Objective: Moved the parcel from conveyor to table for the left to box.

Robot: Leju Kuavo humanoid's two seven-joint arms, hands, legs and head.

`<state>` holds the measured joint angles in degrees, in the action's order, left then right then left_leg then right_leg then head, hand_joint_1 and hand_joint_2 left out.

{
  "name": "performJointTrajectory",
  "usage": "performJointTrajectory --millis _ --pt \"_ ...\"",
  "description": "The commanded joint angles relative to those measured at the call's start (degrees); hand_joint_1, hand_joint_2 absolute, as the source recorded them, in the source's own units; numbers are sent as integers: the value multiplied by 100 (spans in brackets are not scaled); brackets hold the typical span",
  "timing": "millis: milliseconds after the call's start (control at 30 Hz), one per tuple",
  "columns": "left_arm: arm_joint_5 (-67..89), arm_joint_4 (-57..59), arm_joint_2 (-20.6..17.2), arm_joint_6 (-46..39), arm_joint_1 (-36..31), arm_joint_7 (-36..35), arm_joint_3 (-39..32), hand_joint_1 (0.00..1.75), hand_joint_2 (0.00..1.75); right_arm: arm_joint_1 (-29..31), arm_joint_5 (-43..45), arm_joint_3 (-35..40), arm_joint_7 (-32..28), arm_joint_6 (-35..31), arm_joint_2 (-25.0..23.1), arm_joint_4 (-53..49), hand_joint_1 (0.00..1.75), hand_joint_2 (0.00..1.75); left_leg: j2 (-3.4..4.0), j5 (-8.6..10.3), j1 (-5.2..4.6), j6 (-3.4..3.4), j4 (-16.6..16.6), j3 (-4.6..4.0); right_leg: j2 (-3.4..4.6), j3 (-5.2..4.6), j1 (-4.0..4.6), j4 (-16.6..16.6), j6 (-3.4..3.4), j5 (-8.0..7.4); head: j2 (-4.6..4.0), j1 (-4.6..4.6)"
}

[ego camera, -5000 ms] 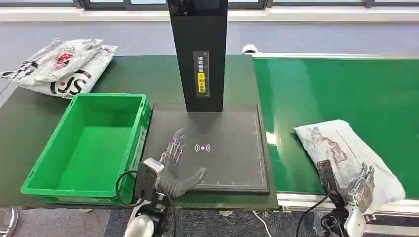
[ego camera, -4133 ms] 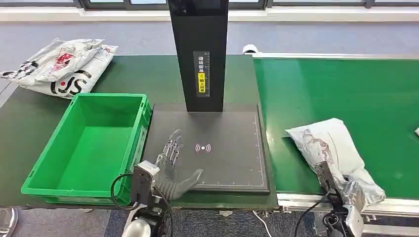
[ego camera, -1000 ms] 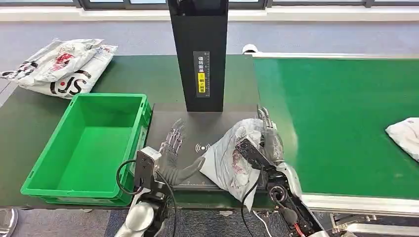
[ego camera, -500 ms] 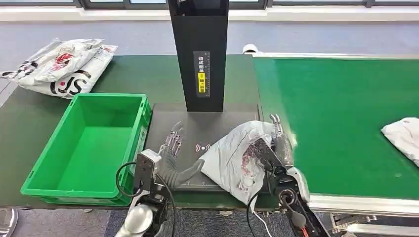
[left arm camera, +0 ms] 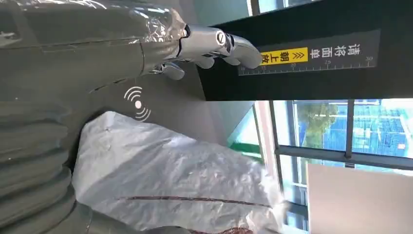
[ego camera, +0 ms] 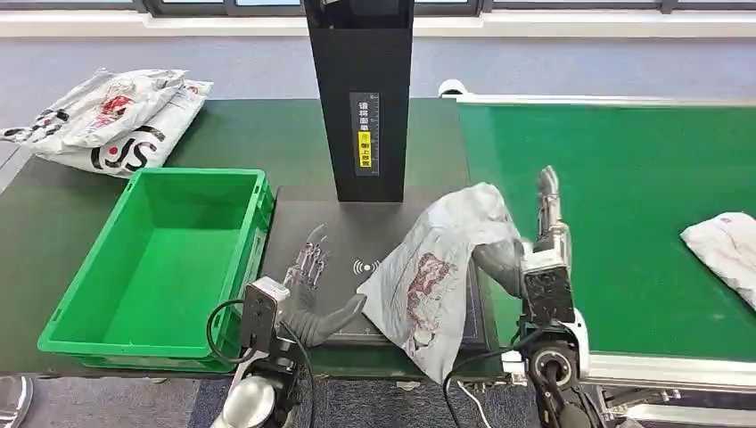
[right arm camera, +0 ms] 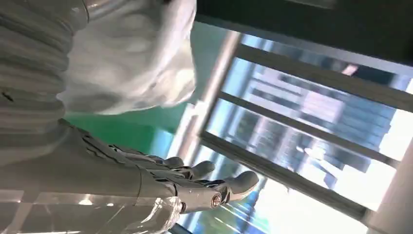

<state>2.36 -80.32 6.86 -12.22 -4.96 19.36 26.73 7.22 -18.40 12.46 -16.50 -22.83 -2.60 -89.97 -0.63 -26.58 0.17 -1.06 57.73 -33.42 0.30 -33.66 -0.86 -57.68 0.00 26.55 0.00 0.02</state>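
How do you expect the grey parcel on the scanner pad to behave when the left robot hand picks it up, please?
The grey parcel will probably be floppy: it sags and creases, one corner hanging over the scanner pad edge. Its glossy film may slip in the left robot hand. It looks thin, so likely light.

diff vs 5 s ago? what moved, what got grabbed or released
The right hand took the grey parcel off the green conveyor and carried it left onto the black scanner pad; its fingers now point up beside the parcel, and whether the thumb still touches it is unclear. Another parcel has come in along the belt. The left hand, green bin and stacked bags stayed put.
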Motion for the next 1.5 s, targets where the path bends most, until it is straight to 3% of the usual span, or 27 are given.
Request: performJointTrajectory --millis 33,200,933,1100,1267,1500 --pt "-3 147 -54 -70 -42 24 -95 0 175 -299 85 -277 30 -300 41 -1471 0 175 1 0 1 1 -2 4 -6 5 2 3 -2 1 0 0" --pt "11 156 -52 -108 -48 24 -99 0 175 -523 402 -400 -205 -472 108 -1742 0 175 -12 4 5 1 -5 4 -23 13 6 11 -3 0 0 0" --pt "385 169 -79 -326 -173 83 49 0 175 -607 537 -423 -198 -607 194 -1639 0 175 4 0 3 1 -4 12 -4 14 4 11 -1 -2 -2 0" --pt "1588 320 -78 -595 -814 -152 561 0 175 -544 533 -189 -241 -785 169 -1585 0 175 -9 4 9 1 -2 7 -20 16 10 13 -3 -3 0 0" --pt "2008 1689 320 -492 -1924 -393 999 0 175 -317 611 3 -268 -785 161 -1314 0 175 -31 14 6 3 4 -5 -40 10 6 6 0 -6 0 0" --pt "2378 2798 715 -328 -2621 -527 1539 0 175 -164 549 -134 -33 -615 -49 -1132 0 175 -17 12 2 8 1 9 -22 18 -6 9 9 -11 0 0"
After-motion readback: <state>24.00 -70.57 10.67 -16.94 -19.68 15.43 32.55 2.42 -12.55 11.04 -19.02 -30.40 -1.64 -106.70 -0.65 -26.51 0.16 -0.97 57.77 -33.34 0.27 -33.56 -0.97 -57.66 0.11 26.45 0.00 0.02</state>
